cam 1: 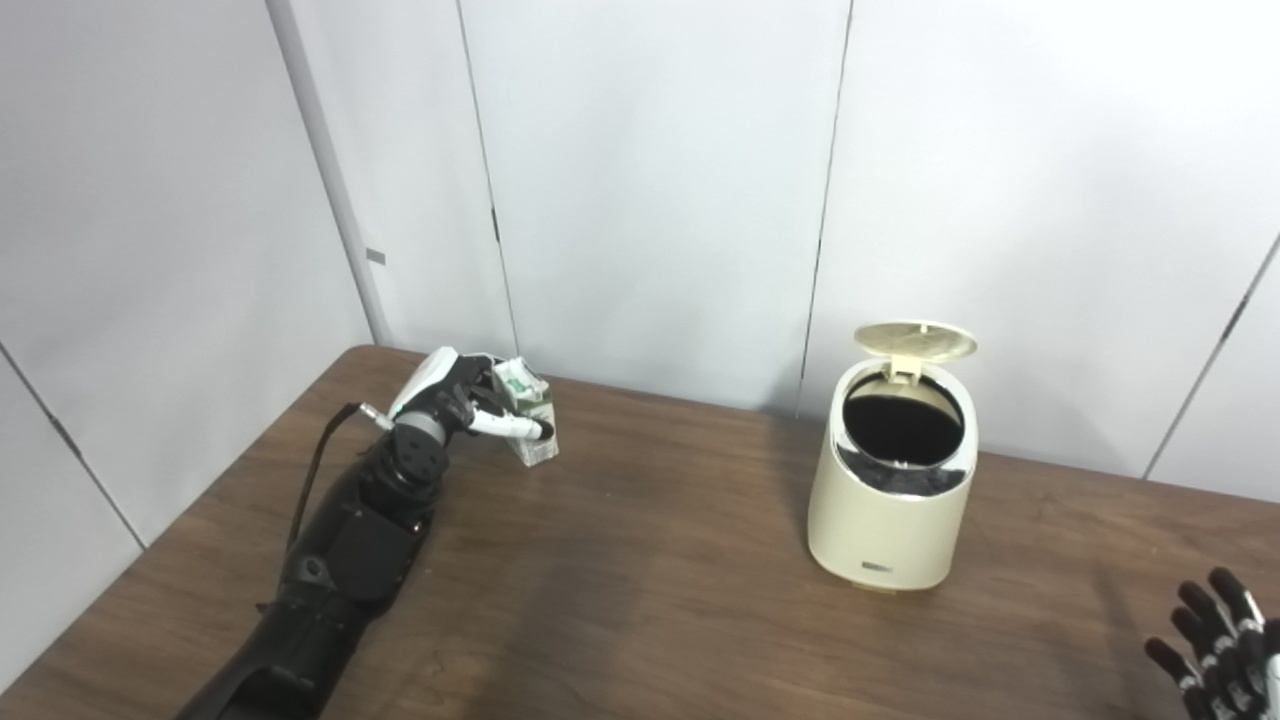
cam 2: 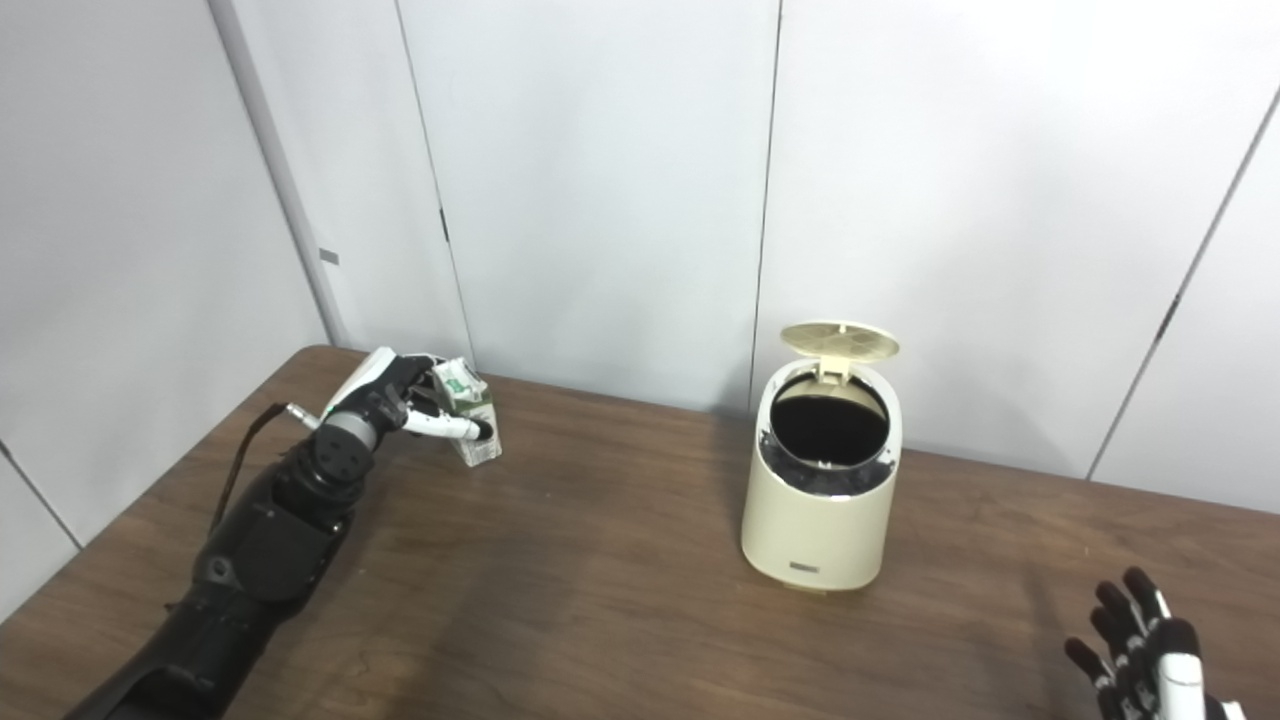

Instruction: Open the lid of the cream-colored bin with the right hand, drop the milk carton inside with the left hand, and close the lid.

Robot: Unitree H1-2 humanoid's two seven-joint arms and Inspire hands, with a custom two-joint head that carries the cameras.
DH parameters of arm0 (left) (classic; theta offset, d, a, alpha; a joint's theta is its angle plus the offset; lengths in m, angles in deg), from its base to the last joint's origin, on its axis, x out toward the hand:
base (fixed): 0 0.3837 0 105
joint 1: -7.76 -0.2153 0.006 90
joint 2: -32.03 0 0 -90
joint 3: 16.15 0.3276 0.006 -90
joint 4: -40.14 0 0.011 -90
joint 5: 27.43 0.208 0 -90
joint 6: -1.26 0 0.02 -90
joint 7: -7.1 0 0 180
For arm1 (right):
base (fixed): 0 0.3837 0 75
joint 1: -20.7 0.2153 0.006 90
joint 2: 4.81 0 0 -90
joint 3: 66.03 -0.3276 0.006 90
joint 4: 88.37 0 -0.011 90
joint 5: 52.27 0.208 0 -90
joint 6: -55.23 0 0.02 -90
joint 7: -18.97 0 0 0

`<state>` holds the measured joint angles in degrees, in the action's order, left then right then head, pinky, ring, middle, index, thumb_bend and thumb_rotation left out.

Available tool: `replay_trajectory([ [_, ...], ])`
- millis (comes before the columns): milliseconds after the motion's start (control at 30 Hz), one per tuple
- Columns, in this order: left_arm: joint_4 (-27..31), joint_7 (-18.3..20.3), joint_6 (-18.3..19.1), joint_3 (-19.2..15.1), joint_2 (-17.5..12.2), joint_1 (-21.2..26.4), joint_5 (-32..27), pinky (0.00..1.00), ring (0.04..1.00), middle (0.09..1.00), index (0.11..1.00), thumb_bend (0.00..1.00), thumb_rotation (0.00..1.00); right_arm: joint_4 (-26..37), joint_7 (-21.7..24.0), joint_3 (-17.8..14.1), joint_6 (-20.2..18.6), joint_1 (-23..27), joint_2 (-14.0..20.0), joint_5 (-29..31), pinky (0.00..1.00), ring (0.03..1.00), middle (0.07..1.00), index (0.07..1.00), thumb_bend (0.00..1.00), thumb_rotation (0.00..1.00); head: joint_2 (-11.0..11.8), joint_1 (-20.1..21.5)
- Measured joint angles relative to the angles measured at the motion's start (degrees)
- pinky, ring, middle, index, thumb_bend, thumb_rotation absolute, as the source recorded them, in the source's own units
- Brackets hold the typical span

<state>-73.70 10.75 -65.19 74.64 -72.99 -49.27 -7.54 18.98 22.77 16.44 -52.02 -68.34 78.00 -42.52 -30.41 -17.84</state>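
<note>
One of the three steps reads as complete from my station; two are outstanding.

Left side of the desk: my left robot hand is near the far left corner, fingers wrapped around the milk carton. One finger lies across the carton's front face. The carton sits tilted in the grasp. I cannot tell whether its base touches the desk or is just clear of it. I judge the pick-up to be under way or just made; the carry to the bin has not begun, as the carton is well apart from it.

Centre right: the cream-colored bin stands upright toward the far edge. Its lid is raised on the rear hinge and the dark opening is fully exposed. No carton is visible inside. The opening step is done.

Right side: my right robot hand is at the near right corner, fingers spread, holding nothing, well apart from the bin.

Outstanding: carry the carton over the opening, release it, then bring the right robot hand back to shut the lid.
</note>
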Motion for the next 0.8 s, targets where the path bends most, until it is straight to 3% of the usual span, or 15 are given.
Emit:
replay_trajectory([
  [67, 0.0, -1.5, 0.0, 0.0, 0.3, 0.1, 0.3, 0.47, 0.490, 0.538, 0.623, 0.56, 0.00, 0.0, 0.1, 0.0, 0.1, 0.0, 0.0, -0.1, 0.91, 0.982, 0.970, 0.993, 0.46, 1.00, 0.0, -0.2],
  [100, 0.0, -2.3, -0.1, -0.1, 0.5, 0.1, 0.4, 0.48, 0.452, 0.517, 0.557, 0.52, 0.00, 0.0, 0.2, 0.0, 0.3, 0.0, 0.0, -0.2, 0.90, 0.979, 0.967, 0.993, 0.46, 1.00, 0.0, -0.2],
  [200, -1.2, -6.2, -1.2, -0.7, 1.8, 0.1, 0.8, 0.49, 0.444, 0.522, 0.485, 0.50, 0.00, 0.0, 0.4, 0.1, 0.7, 0.0, 0.4, -0.4, 0.90, 0.980, 0.965, 0.996, 0.45, 1.00, 0.0, -0.1],
  [333, -2.6, -8.2, -3.6, -0.8, 2.6, 0.1, 0.7, 0.36, 0.446, 0.535, 0.479, 0.48, 0.00, -0.1, 0.4, 0.0, 0.7, 0.0, 1.0, -0.2, 0.91, 0.977, 0.962, 0.997, 0.45, 1.00, 0.0, -0.1],
  [800, -1.6, -10.4, -6.9, -1.2, 3.7, -0.9, 0.7, 0.33, 0.440, 0.544, 0.490, 0.47, 0.00, 0.1, 0.0, 0.0, 0.4, -0.1, 0.8, -0.3, 0.89, 0.960, 0.945, 0.982, 0.44, 1.00, -0.4, 0.4],
])
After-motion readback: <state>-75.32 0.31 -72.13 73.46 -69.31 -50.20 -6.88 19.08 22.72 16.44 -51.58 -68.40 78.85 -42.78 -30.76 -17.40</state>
